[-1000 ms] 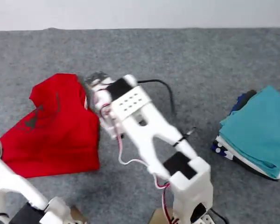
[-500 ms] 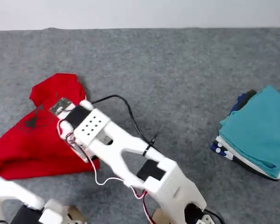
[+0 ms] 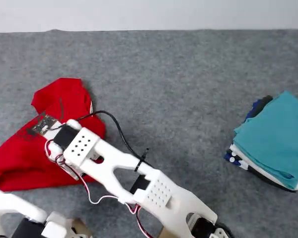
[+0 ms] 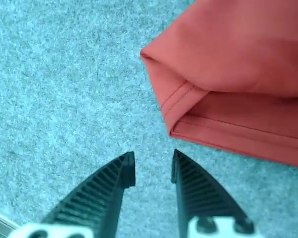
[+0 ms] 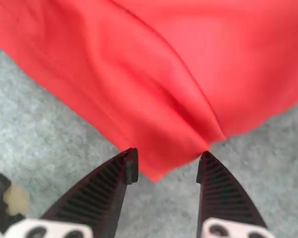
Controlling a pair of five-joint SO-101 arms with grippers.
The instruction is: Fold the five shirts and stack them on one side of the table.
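Observation:
A red shirt lies crumpled at the table's left side. My right arm stretches across it, and the right gripper hangs over the shirt's near edge. In the right wrist view that gripper is open, with a folded corner of the red shirt reaching in between its fingers. My left gripper is open by a narrow gap over bare carpet, just short of a hemmed corner of the red shirt. A stack of folded shirts, teal on top, sits at the right edge.
Grey carpet covers the whole table. The left arm's white base stands at the near left corner, and the right arm's base is at the near middle. A pale wall runs along the far edge.
My right arm has swung left from beside the shirt's right edge to over its near edge. The shirt's near left corner has slid further left, and the left arm has dropped lower in view.

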